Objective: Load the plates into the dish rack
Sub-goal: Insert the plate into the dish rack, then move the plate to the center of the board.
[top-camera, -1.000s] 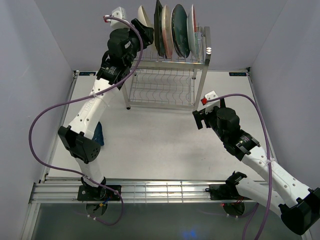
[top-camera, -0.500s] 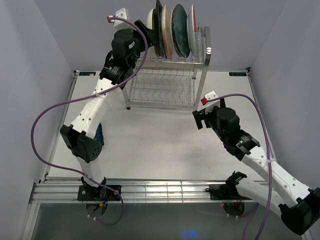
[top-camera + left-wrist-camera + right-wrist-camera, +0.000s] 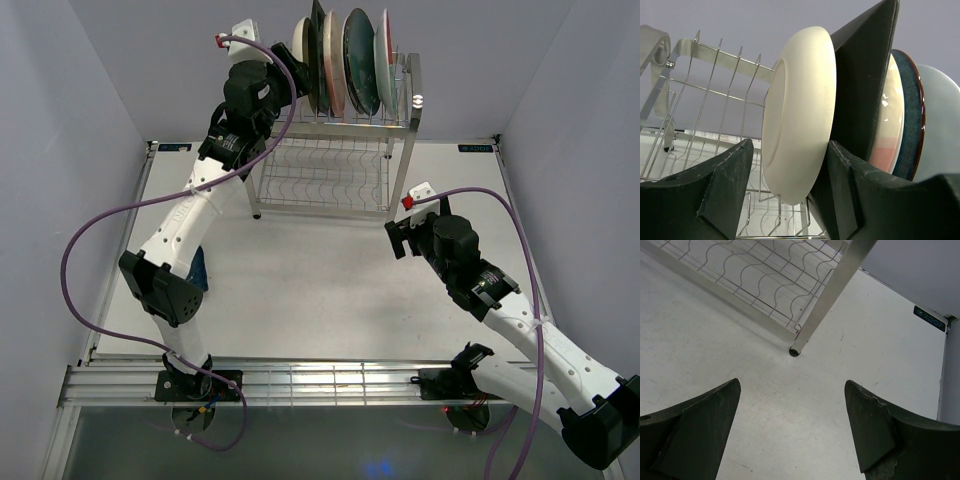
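The dish rack (image 3: 330, 150) stands at the back of the table. On its top tier several plates stand on edge: a cream plate (image 3: 299, 38) at the left end, then a dark square plate (image 3: 318, 50), a pink-and-cream plate (image 3: 334, 62), a dark teal plate (image 3: 360, 60) and a white plate (image 3: 385, 55). My left gripper (image 3: 290, 62) is open around the cream plate (image 3: 800, 110). The plate's lower edge sits in the rack wires (image 3: 705, 60), and a gap shows at the left finger (image 3: 725, 190). My right gripper (image 3: 396, 238) is open and empty over bare table.
The rack's lower tier (image 3: 325, 180) holds nothing. The rack's front right leg (image 3: 832, 295) stands just ahead of my right gripper (image 3: 792, 382). A dark blue thing (image 3: 197, 268) shows partly behind the left arm's elbow. Walls close in on the left, right and back.
My left gripper opened wider around the cream plate, next to the dark square plate on the top tier. The right arm has not moved.
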You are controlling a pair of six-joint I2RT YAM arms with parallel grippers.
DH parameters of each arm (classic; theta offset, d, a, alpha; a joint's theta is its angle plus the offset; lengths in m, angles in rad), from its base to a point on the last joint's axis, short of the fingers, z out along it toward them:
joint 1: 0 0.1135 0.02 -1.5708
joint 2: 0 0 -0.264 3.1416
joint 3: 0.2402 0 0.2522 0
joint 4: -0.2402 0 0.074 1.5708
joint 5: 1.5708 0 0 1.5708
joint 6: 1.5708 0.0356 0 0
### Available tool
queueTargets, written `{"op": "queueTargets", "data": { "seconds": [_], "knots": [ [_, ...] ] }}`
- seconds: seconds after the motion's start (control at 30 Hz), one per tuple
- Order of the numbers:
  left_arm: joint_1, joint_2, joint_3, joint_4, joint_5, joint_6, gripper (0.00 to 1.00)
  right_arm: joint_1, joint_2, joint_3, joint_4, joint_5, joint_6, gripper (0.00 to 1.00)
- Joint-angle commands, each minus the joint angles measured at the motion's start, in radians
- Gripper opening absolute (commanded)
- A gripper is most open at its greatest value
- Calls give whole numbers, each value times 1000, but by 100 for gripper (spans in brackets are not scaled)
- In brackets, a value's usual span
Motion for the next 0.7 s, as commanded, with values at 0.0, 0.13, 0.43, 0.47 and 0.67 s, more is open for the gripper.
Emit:
{"op": "queueTargets", "data": {
  "seconds": [0.0, 0.13, 0.43, 0.47, 0.67],
  "knots": [
    [0, -75, -17, 5, -5, 14, 72, -5, -2, 10, 9, -5, 1, 90],
    [0, -117, -55, 3, 11, 5, 76, -5, -2, 8, 11, 0, -2, 90],
    [0, -355, -308, -27, -42, -87, 94, -3, -13, 8, 11, -10, -7, 90],
    [-1, -413, -364, -29, -48, -113, 95, -3, -14, 7, 9, -10, -9, 90],
    [0, -663, -633, -29, -65, -200, 98, -3, -25, 5, 9, -17, -16, 90]
  ]
}}
